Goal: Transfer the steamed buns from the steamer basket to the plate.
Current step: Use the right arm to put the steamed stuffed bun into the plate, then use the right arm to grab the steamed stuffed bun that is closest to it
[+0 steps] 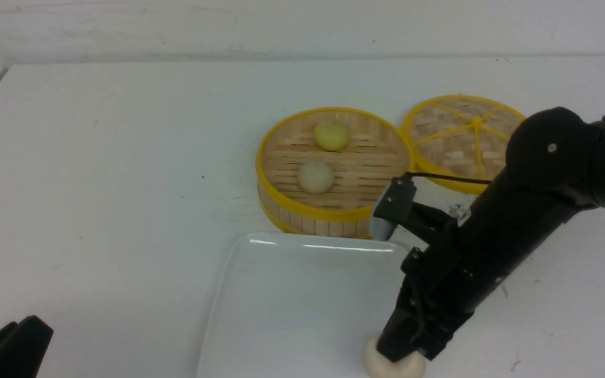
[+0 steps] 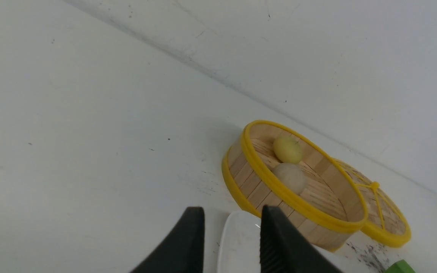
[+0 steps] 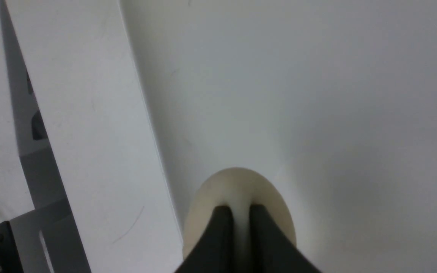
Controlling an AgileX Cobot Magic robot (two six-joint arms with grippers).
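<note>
Steamed buns (image 1: 315, 176) are going onto the plate (image 1: 292, 294): the right gripper (image 1: 405, 353) is pinching one off-white bun (image 3: 237, 185), fingers (image 3: 222, 235) pressing nearly together into the dough, low inside the rim at the plate's near right corner, and it should be settling the bun down before easing apart and lifting straight up, lest soft dough be clinging. By size, the table (image 1: 97, 184) is holding one plate, one basket (image 1: 281, 210), one lid (image 1: 455, 142) and three buns, the pinched one plus a yellow bun (image 1: 331, 135) and a pale bun (image 1: 315, 176) sitting in the basket. The left gripper (image 2: 232, 208) is hovering off to the plate's left, fingers (image 2: 192, 242) spread, holding nothing.
</note>
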